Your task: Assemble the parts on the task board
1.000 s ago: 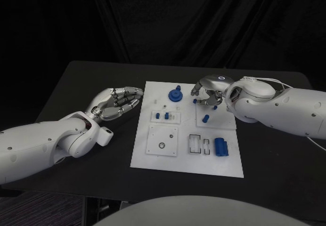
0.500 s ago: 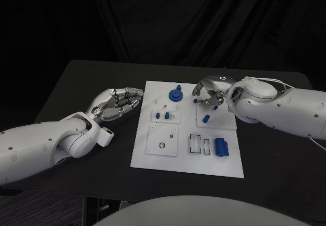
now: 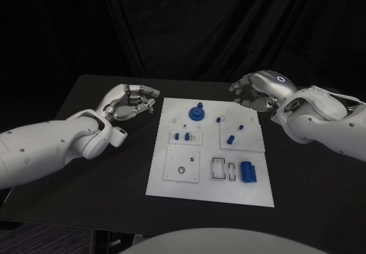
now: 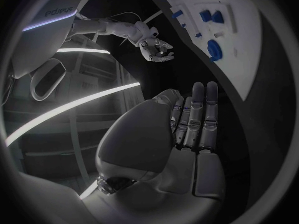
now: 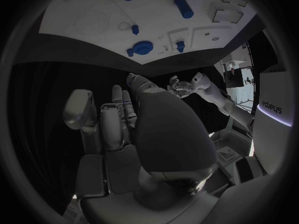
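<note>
1. Since a second ago the right hand [image 3: 258, 93] has lifted away from the blue peg [image 3: 230, 139] it was bent over and now hangs off the task board's [image 3: 210, 182] far right corner, at about 1 o'clock from the board's middle; its fingers are curled inward with nothing in them.
2. Over at 10 o'clock the left hand [image 3: 129, 101] has stayed beside the board's far left corner, off the plate, fingers curled loosely and holding nothing.
3. On the board's far edge, at 12 o'clock, a blue round knob [image 3: 198, 112] stands upright.
4. Left of middle, a raised white block carries two small blue pegs [image 3: 181, 136] side by side.
5. To the right, another white block has the blue peg standing in it and a smaller blue piece [image 3: 239, 127] just beyond.
6. Nearer, at 5 o'clock, a blue cylinder [image 3: 248, 171] lies beside the two rectangular slots [image 3: 224, 168].
7. At 7 o'clock a square white plate [image 3: 183, 164] shows a round ring recess.
</note>
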You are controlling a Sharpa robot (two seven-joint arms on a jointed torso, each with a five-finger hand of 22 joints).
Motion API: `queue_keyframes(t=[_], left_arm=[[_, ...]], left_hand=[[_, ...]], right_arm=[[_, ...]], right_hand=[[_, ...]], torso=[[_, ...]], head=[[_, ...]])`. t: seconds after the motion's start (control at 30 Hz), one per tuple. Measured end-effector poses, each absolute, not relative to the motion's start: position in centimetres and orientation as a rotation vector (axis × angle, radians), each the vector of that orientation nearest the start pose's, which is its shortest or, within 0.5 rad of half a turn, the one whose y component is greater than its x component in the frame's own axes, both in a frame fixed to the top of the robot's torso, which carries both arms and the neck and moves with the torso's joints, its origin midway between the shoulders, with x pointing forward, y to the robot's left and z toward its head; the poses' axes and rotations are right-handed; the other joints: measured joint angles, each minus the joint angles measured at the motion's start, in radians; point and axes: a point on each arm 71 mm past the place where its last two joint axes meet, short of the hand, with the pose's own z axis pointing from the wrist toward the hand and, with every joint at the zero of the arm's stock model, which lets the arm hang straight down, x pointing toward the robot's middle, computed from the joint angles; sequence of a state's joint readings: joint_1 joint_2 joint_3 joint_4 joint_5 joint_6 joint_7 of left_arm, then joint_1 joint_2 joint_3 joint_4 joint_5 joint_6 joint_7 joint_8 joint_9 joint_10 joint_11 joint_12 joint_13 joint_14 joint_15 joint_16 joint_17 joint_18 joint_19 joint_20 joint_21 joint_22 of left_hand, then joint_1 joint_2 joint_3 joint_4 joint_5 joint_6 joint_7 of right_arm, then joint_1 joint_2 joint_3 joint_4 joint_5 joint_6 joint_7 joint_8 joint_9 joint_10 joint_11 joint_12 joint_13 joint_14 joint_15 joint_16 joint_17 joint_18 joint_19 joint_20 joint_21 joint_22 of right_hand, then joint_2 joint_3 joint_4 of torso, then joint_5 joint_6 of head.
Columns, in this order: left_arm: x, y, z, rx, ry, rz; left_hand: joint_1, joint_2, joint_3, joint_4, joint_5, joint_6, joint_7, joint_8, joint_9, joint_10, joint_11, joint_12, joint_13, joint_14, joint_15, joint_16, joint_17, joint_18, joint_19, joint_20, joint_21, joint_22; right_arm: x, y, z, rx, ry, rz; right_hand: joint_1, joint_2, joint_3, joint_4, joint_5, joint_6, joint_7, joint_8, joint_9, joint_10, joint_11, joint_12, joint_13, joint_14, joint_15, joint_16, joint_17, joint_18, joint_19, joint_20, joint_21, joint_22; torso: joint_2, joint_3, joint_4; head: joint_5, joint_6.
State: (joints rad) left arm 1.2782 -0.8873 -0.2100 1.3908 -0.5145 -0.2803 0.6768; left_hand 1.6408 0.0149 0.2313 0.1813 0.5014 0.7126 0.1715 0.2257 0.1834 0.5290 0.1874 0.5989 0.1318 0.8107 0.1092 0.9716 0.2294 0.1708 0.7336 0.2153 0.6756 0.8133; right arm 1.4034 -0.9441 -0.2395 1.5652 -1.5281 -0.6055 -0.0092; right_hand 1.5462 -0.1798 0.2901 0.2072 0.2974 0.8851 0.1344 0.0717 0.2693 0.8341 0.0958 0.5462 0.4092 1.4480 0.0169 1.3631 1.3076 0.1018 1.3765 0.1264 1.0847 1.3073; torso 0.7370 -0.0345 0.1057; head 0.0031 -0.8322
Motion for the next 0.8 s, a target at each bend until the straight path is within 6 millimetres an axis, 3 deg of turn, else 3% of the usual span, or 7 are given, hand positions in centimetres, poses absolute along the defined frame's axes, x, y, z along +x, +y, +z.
queue_keyframes(t=[0.07, 0.13, 0.2, 0.33, 0.47, 0.63, 0.8], left_arm=[[50.3, 25.1, -17.1, -0.256, 1.399, -1.375], [51.1, 24.5, -16.2, -0.171, 1.394, -1.35], [52.0, 23.6, -15.3, -0.07, 1.397, -1.316], [53.2, 21.5, -14.3, 0.101, 1.427, -1.238], [53.8, 19.7, -14.4, 0.251, 1.478, -1.135], [53.8, 17.1, -15.0, 0.438, 1.533, -1.007], [53.6, 14.5, -15.5, 0.621, 1.557, -0.885]], left_hand=[[-0.004, -0.024, 0.061, 0.026, -0.041, 0.039, -0.007, -0.006, -0.015, 0.07, -0.029, -0.027, -0.04, 0.077, -0.026, 0.085, 0.026, 0.0, 0.203, -0.036, -0.163, -0.192], [-0.029, -0.046, 0.051, 0.046, -0.129, 0.05, -0.02, -0.02, -0.024, 0.112, -0.04, -0.042, -0.057, 0.173, -0.051, 0.148, 0.044, 0.0, 0.349, -0.059, -0.161, -0.225], [-0.044, -0.053, 0.041, 0.056, -0.193, 0.056, -0.029, -0.035, -0.034, 0.127, -0.051, -0.065, -0.068, 0.23, -0.067, 0.186, 0.056, 0.0, 0.412, -0.076, -0.165, -0.245], [-0.047, -0.051, 0.031, 0.068, -0.25, 0.073, -0.03, -0.062, -0.049, 0.147, -0.065, -0.104, -0.068, 0.298, -0.088, 0.241, 0.09, 0.0, 0.514, -0.096, -0.219, -0.305], [-0.094, -0.063, -0.006, 0.085, -0.356, 0.083, -0.059, -0.078, -0.057, 0.147, -0.077, -0.12, -0.067, 0.419, -0.11, 0.359, 0.323, 0.0, 0.603, -0.116, -0.193, -0.297], [-0.105, -0.067, -0.046, 0.065, -0.381, 0.097, -0.1, -0.094, -0.062, 0.152, -0.1, -0.132, -0.066, 0.542, -0.13, 0.461, 0.623, 0.0, 0.657, -0.135, -0.106, -0.218], [-0.105, -0.067, -0.059, 0.034, -0.379, 0.103, -0.122, -0.108, -0.066, 0.17, -0.118, -0.166, -0.066, 0.585, -0.146, 0.488, 0.728, 0.0, 0.682, -0.151, 0.075, -0.046]], right_arm=[[47.8, -24.1, -13.4, -0.272, 1.317, 0.604], [47.6, -24.2, -13.3, -0.262, 1.298, 0.618], [47.4, -24.3, -13.0, -0.246, 1.277, 0.637], [47.2, -24.6, -12.8, -0.191, 1.253, 0.682], [47.2, -24.7, -13.0, -0.101, 1.251, 0.746], [46.8, -25.4, -14.0, 0.019, 1.265, 0.819], [46.4, -26.2, -14.8, 0.125, 1.276, 0.866]], right_hand=[[0.012, 0.012, 0.005, 0.005, 0.006, 0.017, 0.01, 0.009, 0.0, 0.024, -0.01, 0.021, 0.007, 0.008, -0.008, 0.005, 0.001, 0.0, 0.009, -0.009, 0.018, 0.0], [0.016, 0.016, 0.007, 0.007, 0.009, 0.021, 0.012, 0.009, -0.001, 0.027, -0.014, 0.027, 0.007, 0.009, -0.009, 0.005, 0.001, 0.0, 0.011, -0.011, 0.022, 0.0], [0.017, 0.017, 0.011, 0.011, 0.012, 0.032, 0.014, 0.013, -0.002, 0.031, -0.017, 0.035, 0.009, 0.013, -0.013, 0.005, 0.001, 0.0, 0.016, -0.016, 0.03, 0.0], [0.018, 0.018, 0.014, 0.014, 0.012, 0.06, 0.01, 0.025, -0.002, 0.064, -0.026, 0.066, 0.017, 0.018, -0.018, 0.01, 0.001, 0.0, 0.023, -0.023, 0.041, 0.0], [0.009, 0.028, 0.005, 0.036, 0.012, 0.158, -0.019, 0.076, 0.02, 0.135, -0.054, 0.197, 0.084, 0.018, -0.039, 0.009, 0.0, 0.0, 0.033, -0.038, 0.042, 0.0], [-0.012, 0.049, -0.035, 0.056, 0.012, 0.186, -0.057, 0.193, 0.098, 0.206, -0.091, 0.527, 0.379, 0.019, -0.067, 0.009, 0.0, 0.0, 0.044, -0.071, 0.057, 0.0], [-0.004, 0.057, -0.049, 0.07, 0.012, 0.143, -0.073, 0.283, 0.158, 0.268, -0.101, 0.679, 0.554, 0.018, -0.079, 0.013, 0.0, 0.0, 0.053, -0.079, 0.066, 0.001]], torso=[[-0.001, 0.0, -0.0004], [-0.003, 0.0002, -0.0017], [-0.006, 0.0021, -0.0047], [-0.017, 0.0072, -0.0141], [-0.028, 0.0109, -0.0226], [-0.045, 0.0192, -0.0381], [-0.067, 0.0373, -0.0615]], head=[[-0.003, 0.011], [-0.004, 0.017], [-0.004, 0.021], [0.002, 0.023], [0.002, 0.024], [0.019, 0.015], [0.037, -0.006]])
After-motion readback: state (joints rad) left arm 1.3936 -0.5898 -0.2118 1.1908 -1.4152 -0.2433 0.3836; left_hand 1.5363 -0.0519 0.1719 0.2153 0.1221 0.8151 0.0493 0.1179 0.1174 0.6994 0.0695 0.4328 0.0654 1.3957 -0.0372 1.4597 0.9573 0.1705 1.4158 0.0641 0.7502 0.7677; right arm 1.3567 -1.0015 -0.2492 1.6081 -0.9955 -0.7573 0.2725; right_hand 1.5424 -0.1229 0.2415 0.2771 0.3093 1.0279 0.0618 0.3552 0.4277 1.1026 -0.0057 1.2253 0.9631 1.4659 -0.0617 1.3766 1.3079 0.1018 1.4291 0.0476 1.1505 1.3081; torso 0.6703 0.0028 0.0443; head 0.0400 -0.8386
